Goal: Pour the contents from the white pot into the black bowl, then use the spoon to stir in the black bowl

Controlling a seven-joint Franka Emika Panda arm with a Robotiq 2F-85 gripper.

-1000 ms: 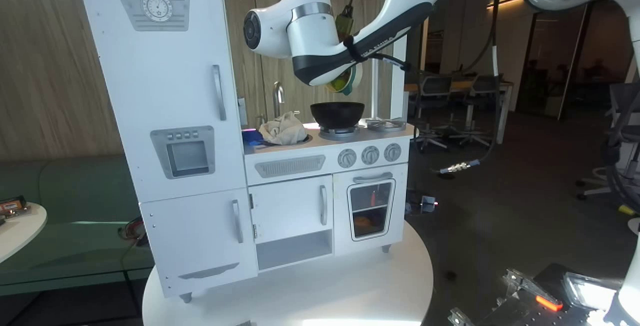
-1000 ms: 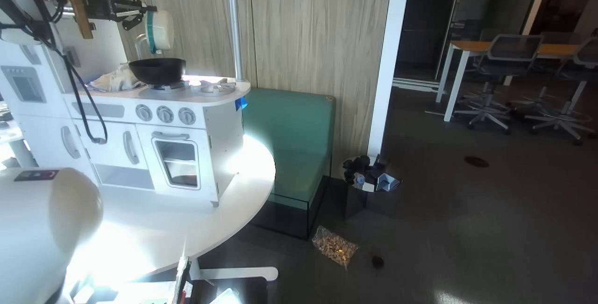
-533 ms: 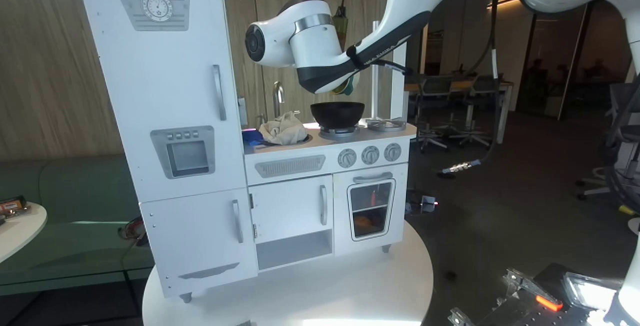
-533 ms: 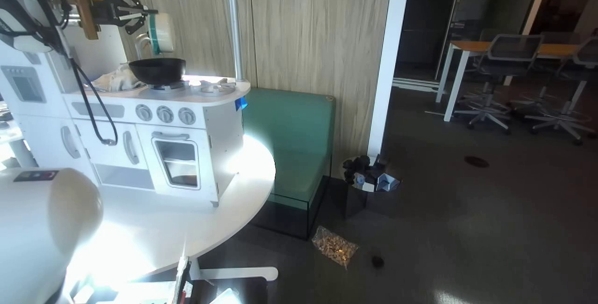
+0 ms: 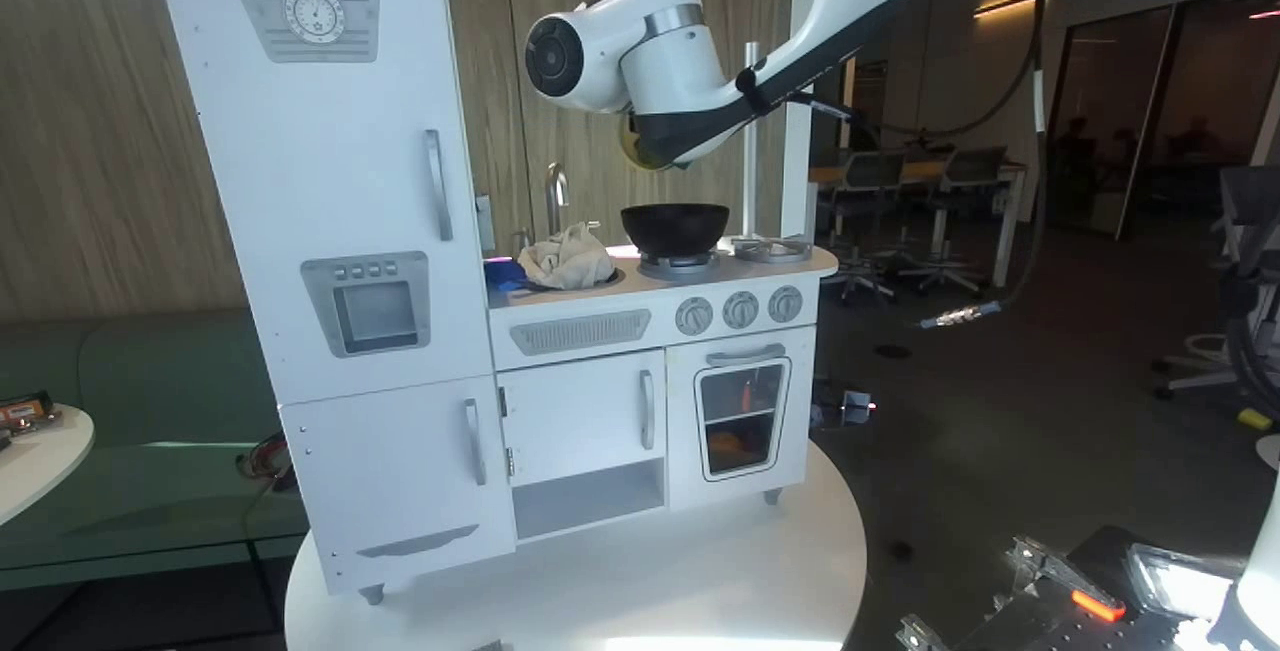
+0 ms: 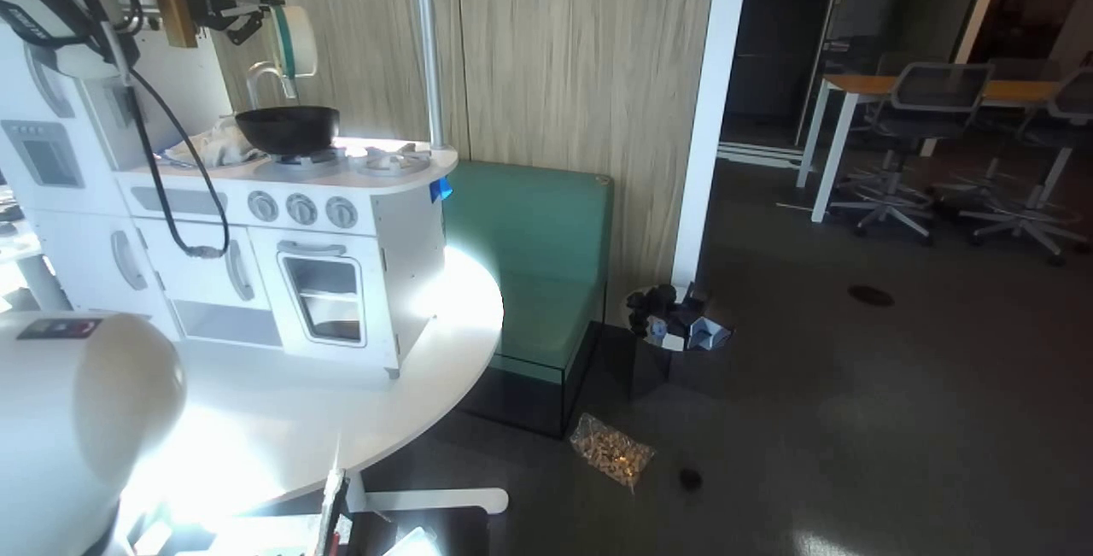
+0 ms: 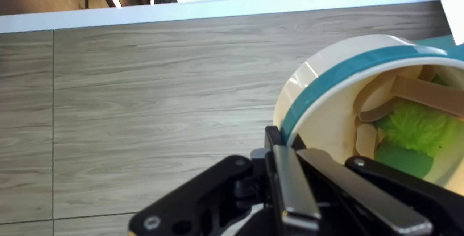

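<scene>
The white pot is grasped by the hand, its rim pinched from both inside and outside. It is tipped onto its side, its mouth turned toward the hand, and is held higher than the black bowl, apart from it; whether it is directly over the bowl cannot be told. Inside the pot, a fluffy green piece, a flat darker green piece and tan strips are seen. In both exterior views, the bowl is set upright on the left burner of the worktop. To its left, a pale cloth is crumpled near the faucet.
</scene>
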